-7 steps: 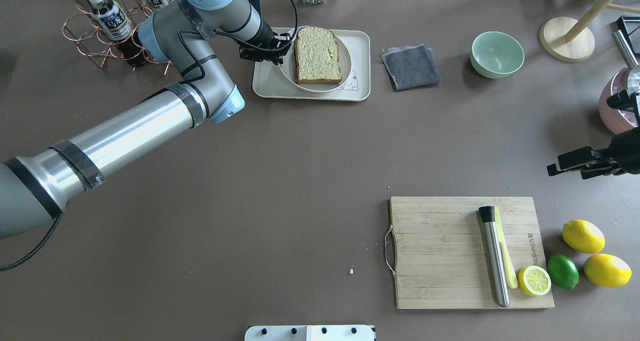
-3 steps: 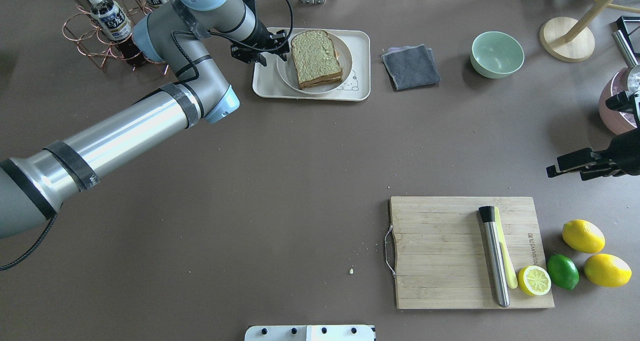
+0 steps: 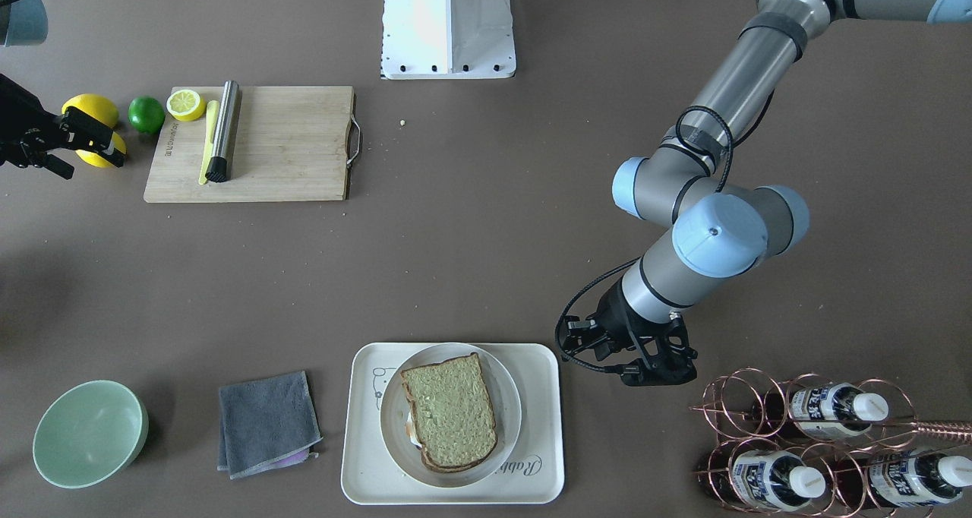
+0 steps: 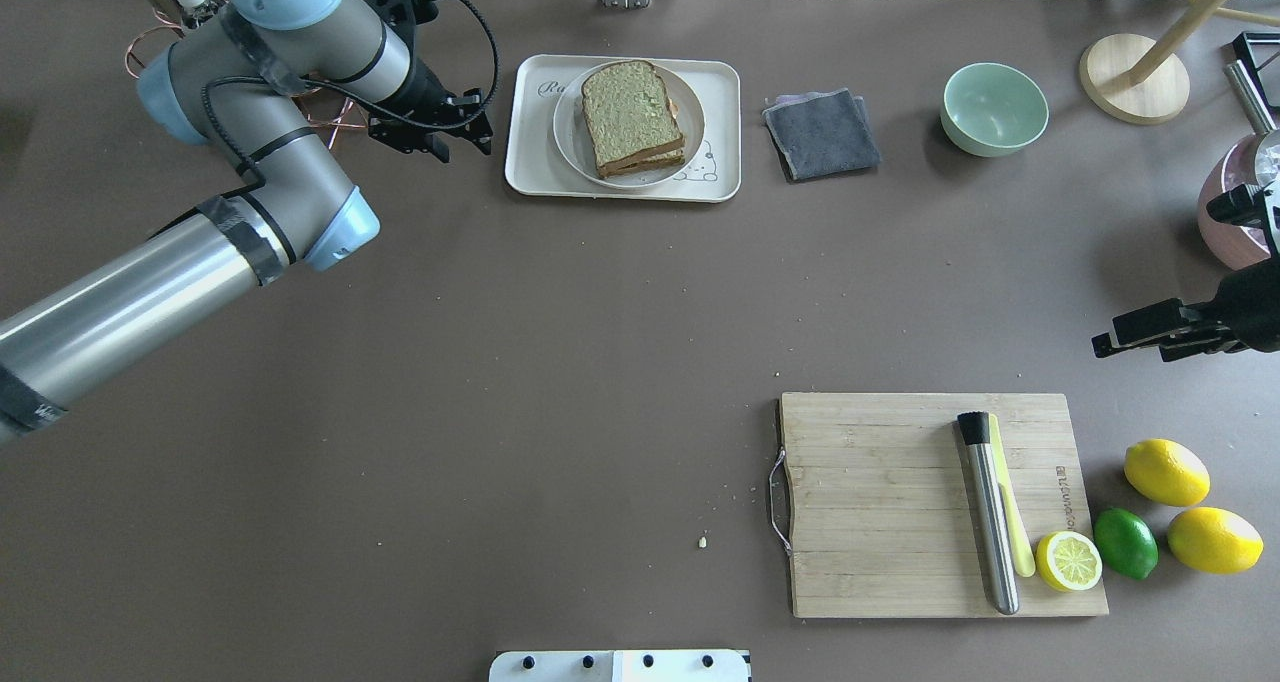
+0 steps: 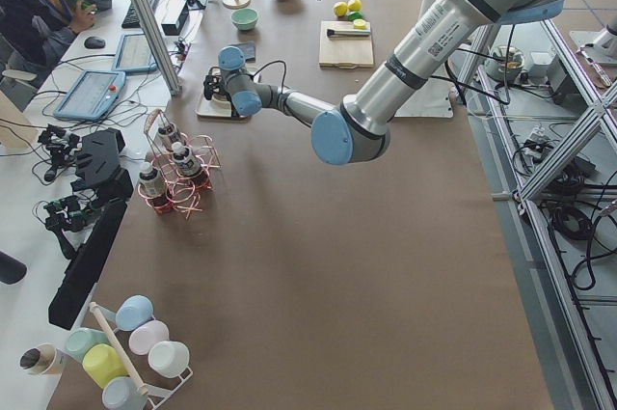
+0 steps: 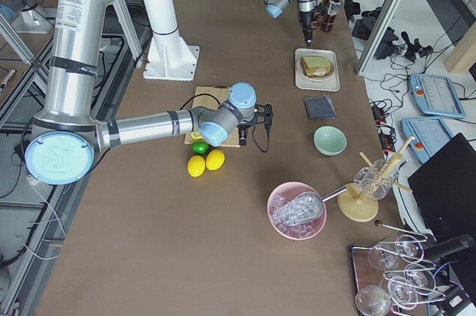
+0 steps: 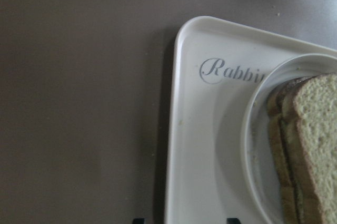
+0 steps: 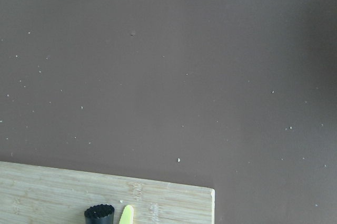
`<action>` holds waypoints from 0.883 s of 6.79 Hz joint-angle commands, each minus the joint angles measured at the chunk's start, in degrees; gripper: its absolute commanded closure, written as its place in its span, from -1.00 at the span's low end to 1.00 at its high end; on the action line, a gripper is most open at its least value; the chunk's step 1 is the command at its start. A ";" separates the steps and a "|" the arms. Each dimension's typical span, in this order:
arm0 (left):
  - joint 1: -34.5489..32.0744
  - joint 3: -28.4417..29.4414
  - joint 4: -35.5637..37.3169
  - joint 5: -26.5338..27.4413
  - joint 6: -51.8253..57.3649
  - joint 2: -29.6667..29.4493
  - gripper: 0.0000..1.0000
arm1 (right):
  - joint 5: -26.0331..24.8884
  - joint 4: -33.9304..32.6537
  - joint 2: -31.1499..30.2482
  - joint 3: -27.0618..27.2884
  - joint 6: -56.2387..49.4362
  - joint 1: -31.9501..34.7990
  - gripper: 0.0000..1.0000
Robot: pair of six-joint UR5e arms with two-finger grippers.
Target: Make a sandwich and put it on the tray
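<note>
Sandwich [image 4: 633, 117] assembled on plate [image 4: 566, 142] in tray [image 4: 528, 174] nr table's far edge, task looks done; L gripper [image 4: 480, 122] fingers wide, empty, R gripper [image 4: 1105, 330] fingers apart, empty.

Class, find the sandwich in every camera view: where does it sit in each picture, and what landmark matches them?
Front-facing: the sandwich is at bottom centre.
Overhead: top centre.
Exterior left: far upper left, too small and blocked to make out.
Exterior right: upper right.
Left wrist: right edge, lower half.
Right wrist: not in it.
Landmark: the cream tray beneath it.
</note>
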 commanded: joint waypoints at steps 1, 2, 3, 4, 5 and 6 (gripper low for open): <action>-3.10 -15.94 21.46 -0.89 19.04 7.22 -0.29 | 0.48 -2.13 -0.19 -0.96 -5.93 2.92 -1.00; -5.29 -22.45 25.38 -0.89 25.85 11.68 -0.30 | 0.66 -5.54 -0.27 -0.97 -11.87 5.64 -1.00; -6.97 -27.73 26.03 -0.80 30.53 17.38 -0.34 | 0.66 -10.28 -0.27 -0.97 -18.72 8.36 -1.00; -8.81 -32.83 27.17 -0.97 34.75 22.65 -0.35 | 0.40 -16.41 -0.19 -1.23 -28.10 11.87 -1.00; -11.26 -36.71 27.70 -1.15 42.71 30.02 -0.38 | -0.03 -23.87 0.08 -1.92 -39.42 15.38 -1.00; -17.12 -37.27 27.80 -1.76 50.27 33.83 -0.44 | -0.04 -29.34 0.17 -2.19 -48.14 19.77 -1.00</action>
